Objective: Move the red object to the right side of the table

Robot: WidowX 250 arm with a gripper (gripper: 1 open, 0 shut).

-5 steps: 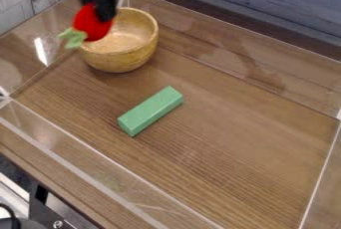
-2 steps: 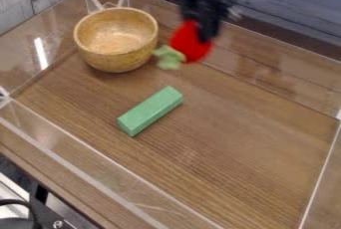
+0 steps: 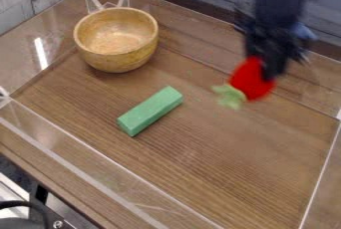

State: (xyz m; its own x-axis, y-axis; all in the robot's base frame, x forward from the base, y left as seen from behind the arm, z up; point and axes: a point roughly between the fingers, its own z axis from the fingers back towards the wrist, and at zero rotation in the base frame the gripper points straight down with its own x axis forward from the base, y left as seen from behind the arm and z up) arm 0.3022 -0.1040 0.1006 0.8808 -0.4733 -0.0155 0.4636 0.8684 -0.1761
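**Red toy held over the table's right half**

The gripper (image 3: 262, 67) pointed straight down, its jaws pinched on the red object (image 3: 252, 79), whose pale green cap (image 3: 229, 96) stuck out toward 8 o'clock. The toy hung at about 3 o'clock from the table's (image 3: 200, 163) middle, blurred, so whether it touched the wood could not be told. A wooden bowl (image 3: 116, 39) sat at 10 o'clock, well apart. A green block (image 3: 151, 111) lay diagonally near the centre, between bowl and toy but nearer the front wall
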